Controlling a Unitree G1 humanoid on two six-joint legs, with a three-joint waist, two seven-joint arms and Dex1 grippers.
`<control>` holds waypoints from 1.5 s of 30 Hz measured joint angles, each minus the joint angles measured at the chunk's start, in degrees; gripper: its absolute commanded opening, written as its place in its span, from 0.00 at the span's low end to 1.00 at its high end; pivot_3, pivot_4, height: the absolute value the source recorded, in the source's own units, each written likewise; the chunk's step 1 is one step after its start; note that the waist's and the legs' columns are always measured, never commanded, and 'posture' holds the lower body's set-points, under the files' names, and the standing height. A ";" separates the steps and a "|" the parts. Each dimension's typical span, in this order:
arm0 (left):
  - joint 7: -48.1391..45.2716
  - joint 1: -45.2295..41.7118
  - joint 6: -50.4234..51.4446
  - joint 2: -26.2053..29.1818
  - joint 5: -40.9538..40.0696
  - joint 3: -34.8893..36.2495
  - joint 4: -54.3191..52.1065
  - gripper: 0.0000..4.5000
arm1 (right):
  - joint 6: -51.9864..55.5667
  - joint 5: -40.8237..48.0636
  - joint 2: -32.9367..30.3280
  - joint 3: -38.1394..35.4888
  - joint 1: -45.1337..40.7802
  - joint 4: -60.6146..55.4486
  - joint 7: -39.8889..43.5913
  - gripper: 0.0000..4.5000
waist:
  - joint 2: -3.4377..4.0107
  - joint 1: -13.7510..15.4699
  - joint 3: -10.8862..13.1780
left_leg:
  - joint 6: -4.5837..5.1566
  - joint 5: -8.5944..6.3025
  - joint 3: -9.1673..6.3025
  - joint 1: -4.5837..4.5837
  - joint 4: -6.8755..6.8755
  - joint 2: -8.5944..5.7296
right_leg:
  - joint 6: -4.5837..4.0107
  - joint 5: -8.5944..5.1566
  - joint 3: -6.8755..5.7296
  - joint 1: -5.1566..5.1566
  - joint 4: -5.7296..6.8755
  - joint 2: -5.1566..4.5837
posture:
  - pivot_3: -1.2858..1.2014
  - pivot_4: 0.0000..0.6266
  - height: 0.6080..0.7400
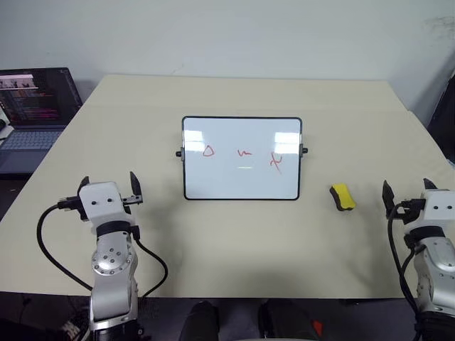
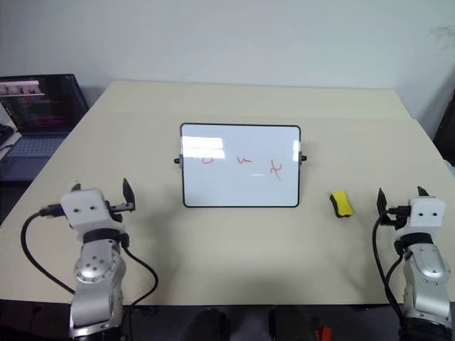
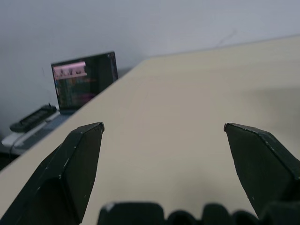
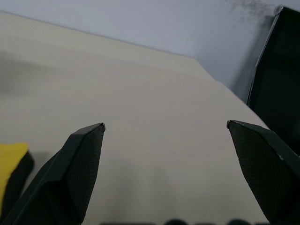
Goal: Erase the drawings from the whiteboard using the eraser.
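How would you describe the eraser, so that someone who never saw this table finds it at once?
Start from the whiteboard in the middle of the beige table. Look to its right, near its lower corner, ahead of the right hand. The eraser lies there alone: a small yellow block with a dark underside, the only yellow thing on the table.

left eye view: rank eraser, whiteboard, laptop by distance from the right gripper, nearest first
From the right gripper, open at the table's right edge:
1. Eraser: just to its left, lying on the table.
2. Whiteboard: mid-table, farther left, red drawings on it.
3. Laptop: off the table's far left corner.
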 measured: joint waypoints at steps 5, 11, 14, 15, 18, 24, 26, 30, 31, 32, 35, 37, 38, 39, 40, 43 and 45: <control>-2.22 -0.93 1.54 -0.58 -1.31 -1.48 4.35 1.00 | 5.81 3.30 0.63 0.90 0.01 -0.46 1.42 1.00 | 0.03 -0.06 -0.01 | 0.00 0.00 0.02 0.05 0.01 -0.01 | 0.23 -0.12 0.01 0.10 0.02 0.01 | 0.52 0.24 1.00; -11.20 -0.86 3.85 4.88 -8.13 -0.70 3.25 1.00 | 10.05 6.88 1.10 0.05 -1.34 -7.96 -0.56 1.00 | 0.05 -0.24 0.00 | -0.01 0.01 -0.01 0.03 -0.03 0.05 | 0.22 -0.11 0.00 0.04 0.04 0.08 | 0.52 0.24 1.00; -20.54 -0.41 5.86 11.29 -14.68 1.07 0.48 1.00 | 16.37 12.29 1.16 1.07 -1.98 -14.88 0.50 1.00 | 0.05 -0.24 0.00 | -0.01 0.01 -0.04 0.04 -0.03 0.08 | 0.21 -0.12 -0.02 0.04 0.03 0.09 | 0.52 0.24 1.00; -23.68 0.06 6.30 13.36 -17.28 1.98 -0.47 1.00 | 18.47 13.72 1.32 2.16 -1.64 -16.90 0.89 1.00 | 0.06 -0.25 0.00 | -0.01 0.00 -0.05 0.05 -0.04 0.10 | 0.21 -0.12 -0.03 0.04 0.01 0.09 | 0.52 0.24 1.00; -33.63 1.08 9.55 19.52 -25.82 4.67 -1.74 1.00 | 27.11 18.36 1.65 4.48 0.14 -22.76 0.09 1.00 | 0.10 -0.17 0.02 | -0.01 0.00 -0.11 0.04 -0.02 0.08 | 0.20 -0.12 -0.06 -0.02 -0.01 0.07 | 0.52 0.24 1.00; -51.80 -10.40 14.21 30.46 -34.00 0.62 1.84 1.00 | 38.60 20.33 -0.65 5.59 -2.41 -30.38 -4.78 1.00 | 0.09 0.66 0.07 | 0.00 0.03 -0.21 -0.01 0.08 -0.06 | 0.25 -0.14 -0.18 -0.01 -0.04 0.01 | 0.52 0.24 1.00; -56.64 -13.94 15.01 32.17 -35.29 -2.23 1.83 1.00 | 41.35 20.21 -1.22 7.46 -3.43 -31.72 -5.43 1.00 | 0.11 0.36 0.07 | 0.02 0.02 -0.16 -0.01 0.01 -0.05 | 0.26 -0.14 -0.12 -0.03 -0.09 0.02 | 0.52 0.24 1.00; -64.34 -19.34 15.99 32.96 -35.86 -9.38 2.33 1.00 | 49.06 21.61 -0.73 9.80 -5.32 -31.81 -7.10 1.00 | 0.11 -0.20 0.11 | 0.02 0.01 -0.17 -0.18 -0.02 0.02 | 0.16 -0.12 -0.12 -0.19 -0.09 0.13 | 0.52 0.24 1.00; -66.16 -20.88 15.85 32.97 -35.80 -11.14 2.33 1.00 | 50.38 21.65 -0.44 9.76 -5.96 -31.76 -8.08 1.00 | 0.12 -0.21 0.12 | 0.01 0.01 -0.17 -0.19 -0.03 0.01 | 0.15 -0.11 -0.12 -0.19 -0.09 0.14 | 0.52 0.24 1.00; -67.73 -22.19 15.62 32.99 -35.76 -12.41 2.39 1.00 | 51.37 21.67 -0.34 9.71 -6.41 -31.83 -8.70 1.00 | 0.13 -0.27 0.12 | 0.02 0.01 -0.16 -0.17 -0.05 0.02 | 0.14 -0.12 -0.10 -0.19 -0.10 0.16 | 0.52 0.24 1.00; -71.40 -26.70 14.87 32.83 -34.90 -16.18 3.58 1.00 | 53.84 21.27 -0.94 9.56 -6.61 -31.91 -9.25 1.00 | 0.13 -0.17 0.13 | 0.02 0.00 -0.18 -0.19 -0.06 0.00 | 0.16 -0.15 -0.14 -0.19 -0.13 0.19 | 0.52 0.24 1.00; -72.17 -27.93 14.77 32.26 -34.55 -17.05 4.09 1.00 | 54.03 19.92 -1.46 9.90 -6.14 -31.84 -9.23 1.00 | 0.13 -0.23 0.13 | 0.03 0.00 -0.16 -0.19 -0.05 0.00 | 0.21 -0.18 -0.10 -0.19 -0.14 0.18 | 0.52 0.24 1.00; -72.51 -28.08 14.80 32.14 -34.49 -17.48 4.43 1.00 | 54.03 18.89 -1.91 10.52 -5.81 -31.52 -9.20 1.00 | 0.13 -0.34 0.13 | 0.03 0.00 -0.13 -0.17 -0.05 0.00 | 0.30 -0.23 -0.07 -0.19 -0.14 0.19 | 0.52 0.24 1.00; -73.02 -28.11 14.84 32.14 -34.31 -18.05 4.64 1.00 | 53.90 17.71 -2.04 11.32 -5.72 -30.84 -9.13 1.00 | 0.14 -0.41 0.13 | 0.03 0.00 -0.13 -0.16 -0.05 0.00 | 0.32 -0.24 -0.06 -0.19 -0.14 0.19 | 0.52 0.24 1.00; -73.71 -28.21 14.84 32.10 -34.14 -18.66 4.80 1.00 | 53.60 16.70 -2.06 12.11 -5.75 -29.88 -8.97 1.00 | 0.14 -0.43 0.13 | 0.03 0.00 -0.12 -0.16 -0.05 0.00 | 0.32 -0.24 -0.06 -0.19 -0.13 0.21 | 0.52 0.24 1.00; -74.85 -28.81 13.97 31.62 -33.20 -20.00 6.11 1.00 | 52.14 14.35 -2.00 13.79 -7.51 -25.63 -8.09 1.00 | 0.16 -0.39 0.14 | 0.03 0.00 -0.12 -0.15 -0.01 -0.02 | 0.32 -0.24 -0.07 -0.20 -0.08 0.24 | 0.52 0.24 1.00; -74.97 -28.86 13.29 31.05 -32.50 -20.34 6.49 1.00 | 50.72 12.87 -2.00 14.52 -9.38 -22.75 -7.13 1.00 | 0.15 -0.37 0.15 | 0.03 0.00 -0.13 -0.15 0.00 -0.01 | 0.32 -0.24 -0.07 -0.19 -0.08 0.25 | 0.52 0.24 1.00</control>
